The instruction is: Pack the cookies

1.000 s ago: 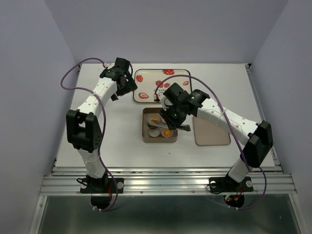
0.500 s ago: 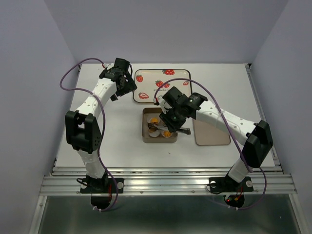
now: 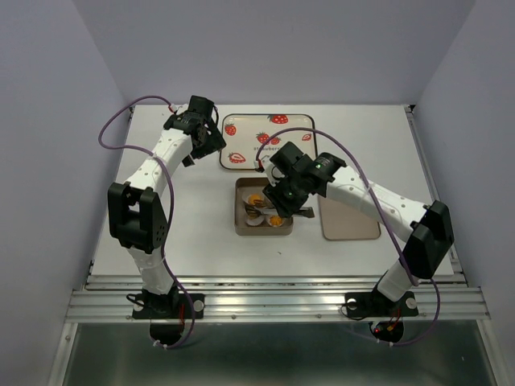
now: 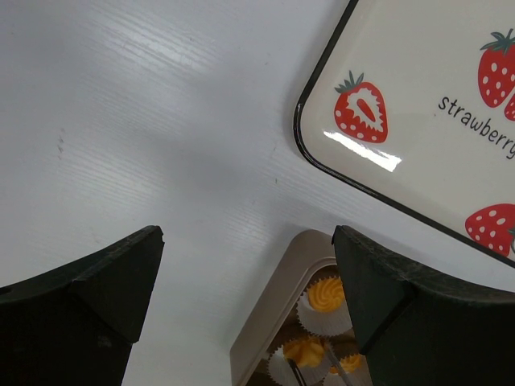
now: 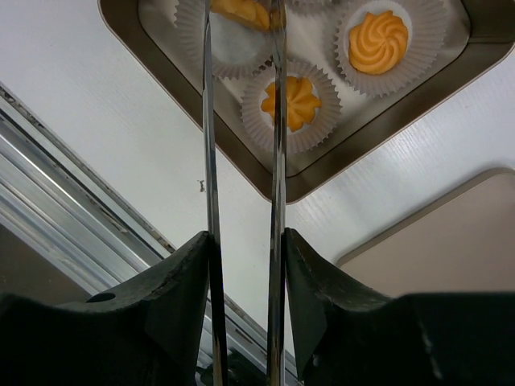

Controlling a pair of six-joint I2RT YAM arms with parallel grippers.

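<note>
The right fingers [image 5: 181,273] are closed on the handles of a pair of metal tweezers [image 5: 208,145], one finger pressing each blade from outside. The blades run forward side by side with a narrow gap between them and reach down into an open brown tin [image 3: 240,211]. Their tips sit at one of the cookies [image 5: 294,103], the orange swirl at the top edge of the right wrist view. That edge cuts the tips off, so I cannot say whether they pinch it or merely flank it.

Three cookies show in that view, each in a pleated white paper cup [image 5: 322,129]. One is between the blade tips. One lies just right of the right blade, in the cup nearest the tin's corner. The third is further right along the same wall, clear of the tweezers.

The left fingers [image 4: 105,281] are spread wide and hold nothing. They hang above bare counter by the left near corner of the strawberry tray [image 4: 418,88], well apart from the cookies.

The tin stands near the middle of the counter [image 4: 161,121], just on the near side of the tray, which lies against the middle of the far edge. A flat tan lid [image 5: 451,241] lies just beside the tin on its right.

The counter is white with a faint wood-like grain. A ribbed aluminium rail [image 3: 273,301] runs along its near edge, and plain pale lavender walls [image 3: 282,48] close it in on the left, right and far sides.
</note>
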